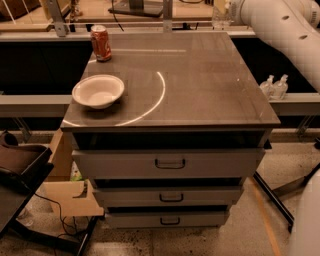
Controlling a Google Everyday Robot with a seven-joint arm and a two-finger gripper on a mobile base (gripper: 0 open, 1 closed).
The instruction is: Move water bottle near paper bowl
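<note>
Grey tabletop (200, 85) bears white paper bowl (98, 91) (shallow); claw (224, 13) at far-right corner.

1. The white arm (280, 30) comes in from the right edge and slants up and to the left, toward the top of the view.
2. The gripper (223, 10) sits at the arm's far end, right of centre, largely cut off by the top edge.
3. A rounded white shell (306, 220) of the robot just shows at the right edge, near the bottom.
</note>
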